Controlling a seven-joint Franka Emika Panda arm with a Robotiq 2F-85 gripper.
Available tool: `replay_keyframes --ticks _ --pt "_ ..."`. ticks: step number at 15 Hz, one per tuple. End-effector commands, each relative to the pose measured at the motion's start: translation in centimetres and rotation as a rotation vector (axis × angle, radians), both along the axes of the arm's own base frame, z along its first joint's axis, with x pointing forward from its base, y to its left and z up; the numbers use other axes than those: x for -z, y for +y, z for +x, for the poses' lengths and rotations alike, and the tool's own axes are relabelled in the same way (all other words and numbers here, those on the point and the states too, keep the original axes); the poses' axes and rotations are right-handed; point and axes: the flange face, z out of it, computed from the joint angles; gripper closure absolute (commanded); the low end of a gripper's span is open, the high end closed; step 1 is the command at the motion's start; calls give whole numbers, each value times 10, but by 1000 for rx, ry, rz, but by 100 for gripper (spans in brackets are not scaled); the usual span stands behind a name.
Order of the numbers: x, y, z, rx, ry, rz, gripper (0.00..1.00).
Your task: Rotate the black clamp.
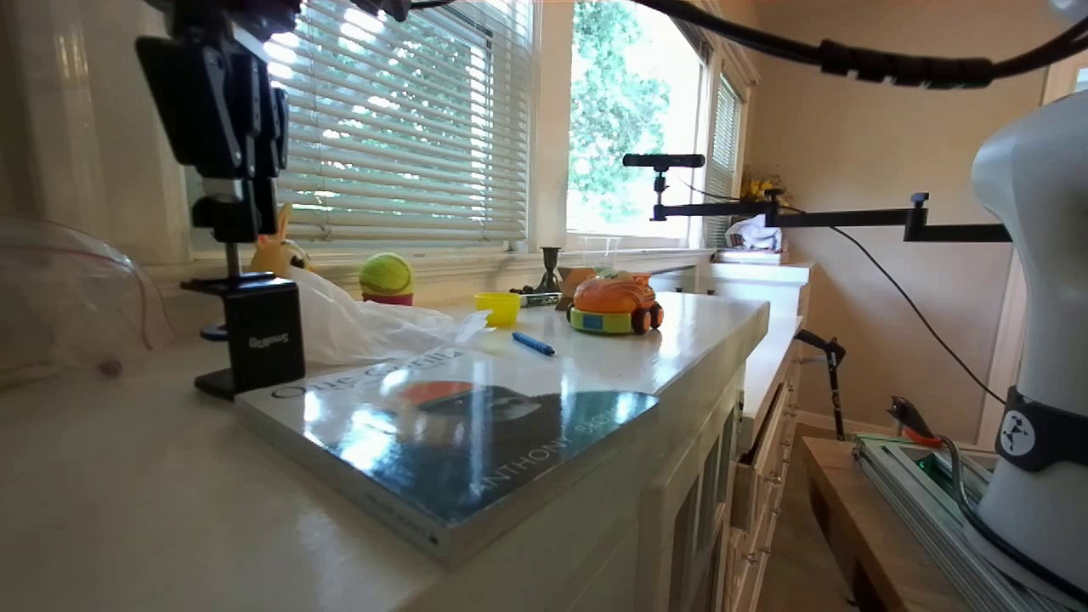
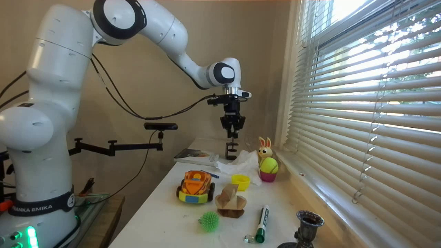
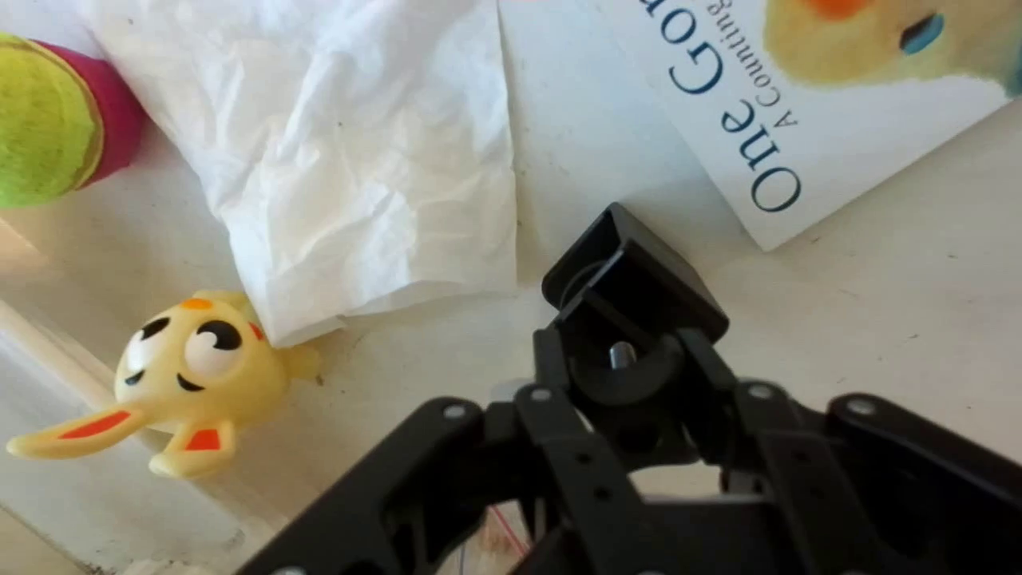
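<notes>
An exterior view: low, near book (image 1: 450, 438), facing along counter (image 1: 212, 518). An exterior view: higher, beside candlestick (image 2: 307, 229), facing back; both share toy car (image 2: 195, 184). Wrist view: close, looking down on black clamp (image 3: 675, 279).

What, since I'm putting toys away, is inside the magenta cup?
A yellow-green ball sits in the mouth of the magenta cup; the inside below it is covered and cannot be seen.

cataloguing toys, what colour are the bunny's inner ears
Orange-red inner ears, clearest in the wrist view.

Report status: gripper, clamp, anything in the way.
Gripper closed around top of black clamp. Clamp upright. Book and crumpled white sheet close by, gap visible to each in wrist view.
</notes>
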Motion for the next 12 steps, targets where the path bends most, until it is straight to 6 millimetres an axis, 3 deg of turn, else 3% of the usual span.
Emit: replay_keyframes --ticks 1,11,12 --pt "-9 -7 -13 34 -38 -51 87" --pt "1 -9 -10 65 -57 -22 87" --pt "1 -9 -10 67 -60 -19 57"
